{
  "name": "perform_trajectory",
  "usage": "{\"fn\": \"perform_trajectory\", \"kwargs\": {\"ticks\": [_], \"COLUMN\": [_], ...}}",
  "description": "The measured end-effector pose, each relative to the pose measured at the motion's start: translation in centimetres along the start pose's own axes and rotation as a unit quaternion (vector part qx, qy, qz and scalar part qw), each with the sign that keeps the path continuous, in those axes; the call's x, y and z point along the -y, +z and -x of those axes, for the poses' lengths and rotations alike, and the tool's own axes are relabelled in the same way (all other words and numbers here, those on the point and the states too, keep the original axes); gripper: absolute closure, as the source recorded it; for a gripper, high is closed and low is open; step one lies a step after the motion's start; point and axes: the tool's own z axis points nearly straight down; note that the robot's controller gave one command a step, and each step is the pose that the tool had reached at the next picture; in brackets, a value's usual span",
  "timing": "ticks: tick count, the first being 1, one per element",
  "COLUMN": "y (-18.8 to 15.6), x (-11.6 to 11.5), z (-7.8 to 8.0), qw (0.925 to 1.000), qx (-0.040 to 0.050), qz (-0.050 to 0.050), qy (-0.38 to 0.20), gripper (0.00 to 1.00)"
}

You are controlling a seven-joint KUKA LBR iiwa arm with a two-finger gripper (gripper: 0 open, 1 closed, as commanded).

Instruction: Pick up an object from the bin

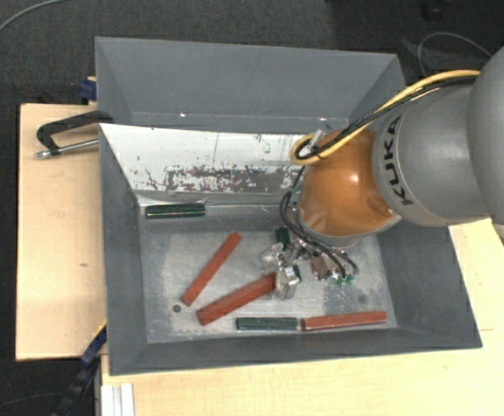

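Observation:
My gripper (284,277) is low in the bin's middle, its metal fingertips touching the right end of a red-brown stick (237,301) that lies slanted on the floor. A second red-brown stick (212,269) lies slanted just left of it. Along the front wall lie a dark green stick (266,323) and a red stick (344,321), end to end. The wrist hides the fingers' upper part.
Another dark green stick (175,210) lies against the back wall at the left. A small dark speck (177,309) sits on the floor near the front left. The arm's orange cover and cables hang over the bin's right half.

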Motion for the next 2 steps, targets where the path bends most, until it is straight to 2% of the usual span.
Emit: {"fn": "perform_trajectory", "kwargs": {"ticks": [1, 2], "y": [-15.97, -15.61], "x": [3.77, 3.63], "z": [-0.09, -0.19], "qw": [0.9871, 0.9871], "qx": [0.0065, 0.0033], "qz": [-0.003, -0.001], "qy": [-0.16, -0.16], "gripper": [1.0, 0.0]}}
